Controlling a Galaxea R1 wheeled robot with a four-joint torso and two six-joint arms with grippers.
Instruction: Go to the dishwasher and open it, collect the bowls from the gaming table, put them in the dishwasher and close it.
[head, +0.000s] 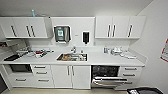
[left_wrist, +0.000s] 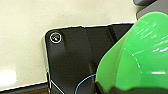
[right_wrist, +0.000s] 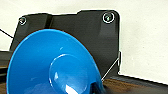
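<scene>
1. A kitchenette wall is seen in the head view: a white tabletop runs across it, with white upper cabinets above and white drawers and doors below.
2. The dishwasher is set under the tabletop, right of the sink; its door is lowered and the dark interior is exposed.
3. A dispenser with a dark window and a smaller black dispenser are mounted on the wall above the sink.
4. Assorted items are seen on the tabletop at both ends; they are too blurred to be told apart.
5. The lime green bowl is seen large in the left wrist view, tilted, close against the robot's dark plate, with pale floor behind.
6. The state of the left claw cannot be told: no fingers are made out around the green bowl, though a dark part is seen at the bowl's lower edge.
7. The blue bowl is seen large in the right wrist view, its hollow and round base turned toward the camera, in front of the dark plate.
8. The state of the right claw cannot be told either; no fingers are made out at the blue bowl.
</scene>
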